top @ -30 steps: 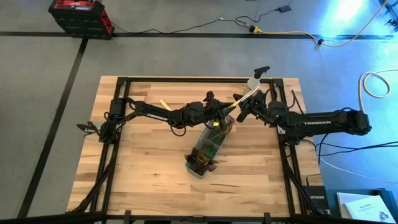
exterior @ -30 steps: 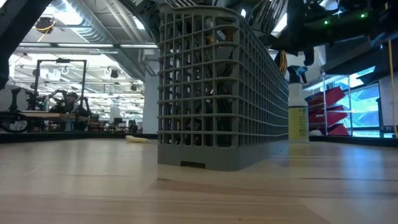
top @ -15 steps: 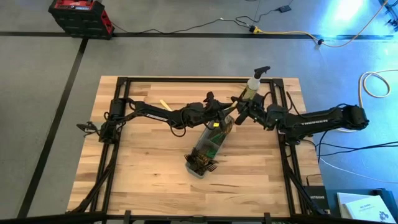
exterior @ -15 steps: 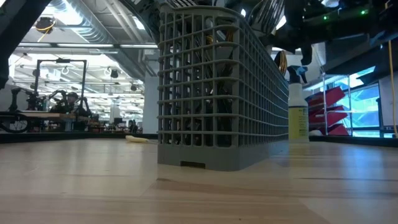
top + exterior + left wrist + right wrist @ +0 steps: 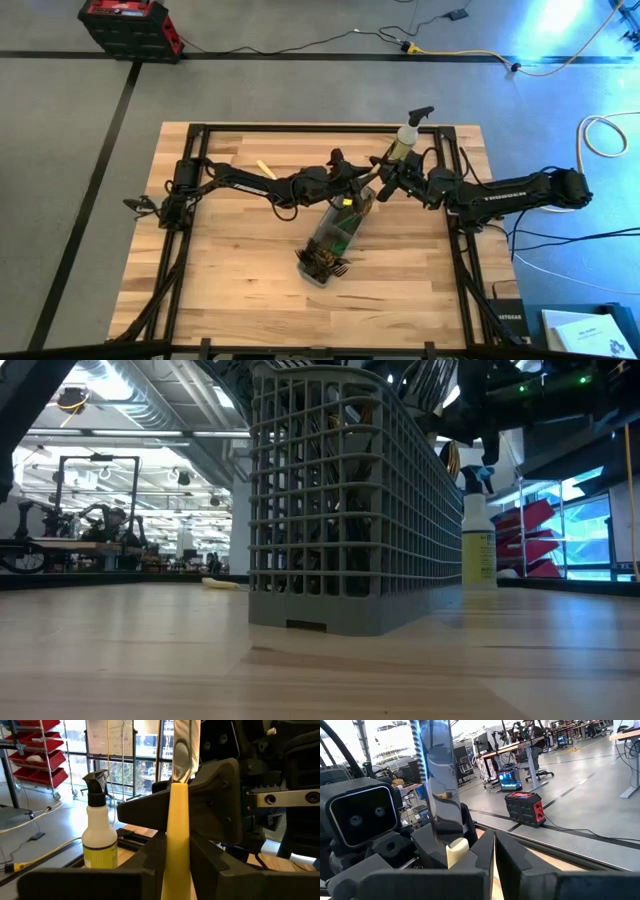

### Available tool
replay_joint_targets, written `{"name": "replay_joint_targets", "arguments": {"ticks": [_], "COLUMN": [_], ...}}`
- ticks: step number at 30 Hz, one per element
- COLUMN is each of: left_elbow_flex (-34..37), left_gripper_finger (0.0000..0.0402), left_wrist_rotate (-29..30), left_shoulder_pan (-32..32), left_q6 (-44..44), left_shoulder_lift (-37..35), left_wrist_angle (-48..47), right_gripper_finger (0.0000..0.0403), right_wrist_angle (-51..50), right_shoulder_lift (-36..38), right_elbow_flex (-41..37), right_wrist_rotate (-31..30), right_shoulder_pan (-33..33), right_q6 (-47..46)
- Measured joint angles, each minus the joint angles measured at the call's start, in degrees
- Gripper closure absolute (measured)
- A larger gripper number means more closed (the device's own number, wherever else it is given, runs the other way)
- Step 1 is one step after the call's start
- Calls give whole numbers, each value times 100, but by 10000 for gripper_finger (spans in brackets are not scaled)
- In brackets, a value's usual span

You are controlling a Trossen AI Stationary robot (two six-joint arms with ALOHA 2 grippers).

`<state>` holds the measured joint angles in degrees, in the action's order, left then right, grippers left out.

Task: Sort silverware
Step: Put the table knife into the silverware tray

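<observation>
A cream-handled knife (image 5: 179,835) is standing upright between both tools above the table's (image 5: 230,290) centre: the left tool (image 5: 177,857) is pinching its handle, the right tool (image 5: 492,850) sitting fully closed against it. The mesh caddy (image 5: 335,235) of silverware (image 5: 326,262) is lying toward seven o'clock, the spray bottle (image 5: 407,138) toward one o'clock.

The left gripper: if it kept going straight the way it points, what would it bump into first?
Probably the right gripper, facing the left gripper just beyond the cream-handled knife it holds; depth is unclear.

We note a cream-handled knife (image 5: 179,820) with mirror-bright blade, a grey wire-mesh caddy (image 5: 340,500), a white spray bottle (image 5: 99,837) with yellow-green label and black trigger, and a pale striped wood table (image 5: 230,260).
</observation>
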<state>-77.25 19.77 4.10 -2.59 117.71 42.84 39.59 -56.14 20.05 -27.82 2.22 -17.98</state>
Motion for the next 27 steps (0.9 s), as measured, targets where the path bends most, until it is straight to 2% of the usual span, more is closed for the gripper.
{"name": "replay_joint_targets", "arguments": {"ticks": [13, 22, 27], "left_elbow_flex": [0, 0, 7], "left_gripper_finger": [297, 292, 292], "left_wrist_rotate": [0, 22, 255], "left_shoulder_pan": [-13, -49, -57], "left_q6": [-24, 84, 557], "left_shoulder_lift": [7, 12, -169], "left_wrist_angle": [-23, -19, -131], "right_gripper_finger": [403, 403, 403], "right_wrist_angle": [-37, -51, -71], "right_shoulder_lift": [0, 2, 0], "right_elbow_flex": [20, 22, 22], "right_wrist_rotate": [66, 86, 146], "right_shoulder_pan": [-7, -9, -11], "right_q6": [-9, -20, -20]}}
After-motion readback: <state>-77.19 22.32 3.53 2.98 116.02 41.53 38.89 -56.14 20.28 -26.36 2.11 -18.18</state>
